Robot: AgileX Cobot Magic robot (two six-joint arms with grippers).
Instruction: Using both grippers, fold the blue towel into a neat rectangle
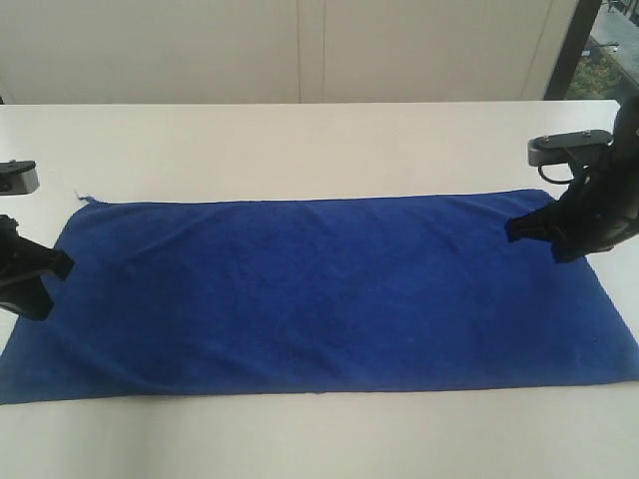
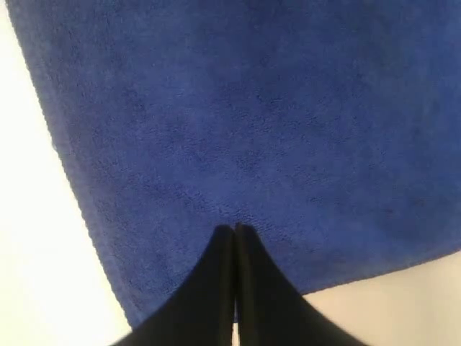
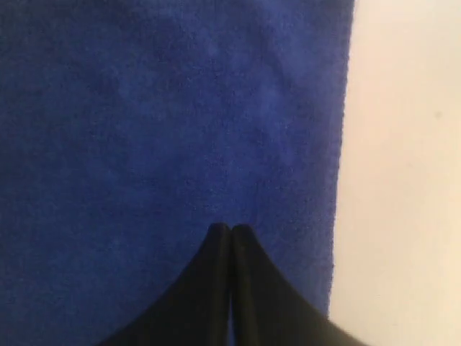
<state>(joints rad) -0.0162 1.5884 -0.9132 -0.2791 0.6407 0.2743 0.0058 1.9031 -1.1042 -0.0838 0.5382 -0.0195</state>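
The blue towel (image 1: 319, 289) lies spread flat and long across the white table (image 1: 300, 140), with a small pale thread tag (image 1: 84, 197) at its far left corner. My left gripper (image 1: 62, 264) hovers at the towel's left short edge; in the left wrist view the left gripper (image 2: 235, 229) has its jaws pressed together over the towel (image 2: 252, 108), with no cloth between them. My right gripper (image 1: 514, 228) sits over the far right corner area. In the right wrist view the right gripper (image 3: 230, 228) is likewise shut above the towel (image 3: 166, 130), close to its edge.
The towel's near right corner reaches the picture edge (image 1: 631, 374). Bare table shows behind the towel and along the front edge (image 1: 319, 439). A pale wall (image 1: 300, 50) stands behind the table, with a dark window frame (image 1: 569, 50) at the far right.
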